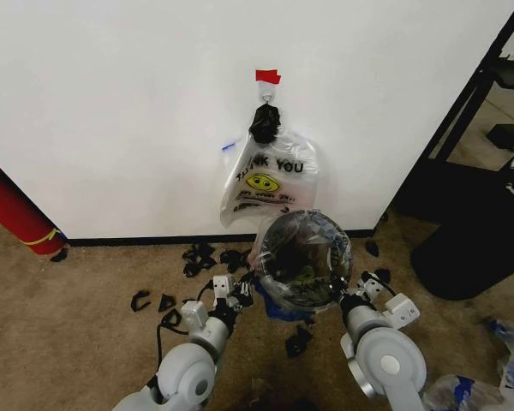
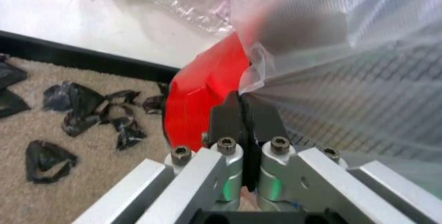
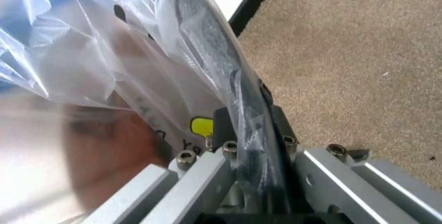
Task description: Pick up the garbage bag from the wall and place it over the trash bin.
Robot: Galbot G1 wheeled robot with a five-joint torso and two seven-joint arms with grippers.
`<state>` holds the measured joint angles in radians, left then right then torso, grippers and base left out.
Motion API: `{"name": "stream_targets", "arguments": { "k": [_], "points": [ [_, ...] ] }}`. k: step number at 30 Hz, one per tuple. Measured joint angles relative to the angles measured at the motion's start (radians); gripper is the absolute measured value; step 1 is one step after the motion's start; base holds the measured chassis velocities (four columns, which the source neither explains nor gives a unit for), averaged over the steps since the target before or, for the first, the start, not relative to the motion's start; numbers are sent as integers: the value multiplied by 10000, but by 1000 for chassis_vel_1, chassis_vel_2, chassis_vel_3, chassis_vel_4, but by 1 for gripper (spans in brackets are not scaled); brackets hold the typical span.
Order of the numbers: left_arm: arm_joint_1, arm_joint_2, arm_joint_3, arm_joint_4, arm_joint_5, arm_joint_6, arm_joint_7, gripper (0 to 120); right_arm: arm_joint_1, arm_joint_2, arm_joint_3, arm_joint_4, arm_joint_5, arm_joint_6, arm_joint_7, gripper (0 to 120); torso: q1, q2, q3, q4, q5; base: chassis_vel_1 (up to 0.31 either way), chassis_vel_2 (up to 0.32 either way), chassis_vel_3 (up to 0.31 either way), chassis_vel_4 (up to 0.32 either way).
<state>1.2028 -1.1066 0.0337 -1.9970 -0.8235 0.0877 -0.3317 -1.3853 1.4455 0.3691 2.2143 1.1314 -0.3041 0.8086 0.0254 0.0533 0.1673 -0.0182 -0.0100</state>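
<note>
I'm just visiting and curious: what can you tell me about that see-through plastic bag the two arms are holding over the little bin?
The garbage bag is thin, crinkly, translucent plastic. It is stretched open over the round mouth of the trash bin, which stands on the carpet close to the wall, below the hanging smiley bag. The bin's dark inside shows through it. The left gripper pinches a gathered fold beside the red part of the bin, and the right gripper is clamped on the bag where it lies over the bin's black rim.
</note>
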Motion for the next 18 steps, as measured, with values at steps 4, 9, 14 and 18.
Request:
{"name": "stream_targets", "arguments": {
  "k": [4, 9, 14, 18],
  "points": [
    [21, -19, 9, -70, 36, 63, -40, 3, 5, -10, -2, -59, 1, -25, -2, 0, 0, 0, 0, 1, 0, 0, 0, 0, 0],
    [245, 115, -9, -281, 595, 466, -180, 21, 77, 125, 30, -175, -4, -141, 17, 0, 0, 0, 0, 1, -1, 0, 0, 0, 0],
    [705, 832, -54, -933, 1471, 462, 5, 43, 279, 219, 113, -405, 5, -141, 45, 0, -1, 0, 0, 3, 0, 0, 0, 0, 0],
    [908, 1072, -86, -1223, 2030, 355, 157, 56, 339, 225, 88, -480, 21, -136, 65, 0, 0, 0, 0, 2, -1, 0, 0, 0, 0]
  ]
}}
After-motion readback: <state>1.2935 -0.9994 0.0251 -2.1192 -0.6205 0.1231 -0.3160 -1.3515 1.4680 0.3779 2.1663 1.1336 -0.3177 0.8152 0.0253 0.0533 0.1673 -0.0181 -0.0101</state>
